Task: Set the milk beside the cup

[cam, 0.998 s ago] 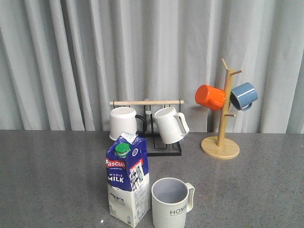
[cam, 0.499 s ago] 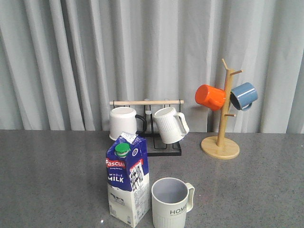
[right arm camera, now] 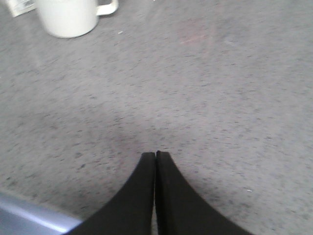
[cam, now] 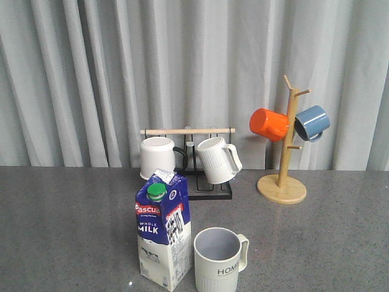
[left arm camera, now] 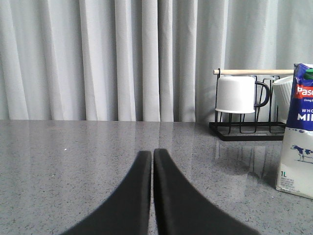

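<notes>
The milk (cam: 163,230) stands upright near the front edge of the tabletop (cam: 67,225), long axis vertical, green cap uppermost, one corner turned toward the camera. Legible on it: "Pascual" on a red band, "WHOLE MILK", a barcode, and "1L" in the left wrist view. The cup (cam: 219,260) stands upright just to its right, marked "HOME", handle toward the right edge; whether the two touch cannot be told. Bare tabletop extends to the left and right edges. At the rear, a wire rack (cam: 203,182) carries two white mugs and a wooden mug tree (cam: 282,159) carries an orange and a blue mug. Left gripper (left arm camera: 152,155) closed, empty. Right gripper (right arm camera: 155,155) closed, empty, above bare tabletop.
</notes>
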You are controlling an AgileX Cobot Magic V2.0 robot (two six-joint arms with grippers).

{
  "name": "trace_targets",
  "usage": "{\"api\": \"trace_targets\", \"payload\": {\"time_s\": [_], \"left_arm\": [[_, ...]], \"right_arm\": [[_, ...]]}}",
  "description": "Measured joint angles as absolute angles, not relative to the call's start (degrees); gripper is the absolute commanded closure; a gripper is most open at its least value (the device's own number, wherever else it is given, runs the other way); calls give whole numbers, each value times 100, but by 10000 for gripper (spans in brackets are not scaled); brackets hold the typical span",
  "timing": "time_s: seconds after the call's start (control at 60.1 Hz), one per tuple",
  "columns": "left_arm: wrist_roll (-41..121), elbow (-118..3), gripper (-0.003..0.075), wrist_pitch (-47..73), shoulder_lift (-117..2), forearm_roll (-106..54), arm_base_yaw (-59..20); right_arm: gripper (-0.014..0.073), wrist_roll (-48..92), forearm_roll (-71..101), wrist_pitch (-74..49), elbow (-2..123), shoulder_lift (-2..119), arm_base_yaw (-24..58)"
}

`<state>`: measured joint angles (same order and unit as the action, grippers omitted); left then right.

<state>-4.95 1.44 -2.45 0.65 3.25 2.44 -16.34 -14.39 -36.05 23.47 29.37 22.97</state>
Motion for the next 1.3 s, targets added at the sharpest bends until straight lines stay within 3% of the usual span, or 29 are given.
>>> {"api": "trace_targets", "payload": {"time_s": [0.533, 1.298], "left_arm": [[-495, 144, 727, -245, 65, 325, 244], [-495, 144, 727, -245, 65, 325, 244]], "right_arm": [[599, -1657, -1234, -866, -104, 283, -185], [599, -1659, -1162, 0, -153, -65, -257]]}}
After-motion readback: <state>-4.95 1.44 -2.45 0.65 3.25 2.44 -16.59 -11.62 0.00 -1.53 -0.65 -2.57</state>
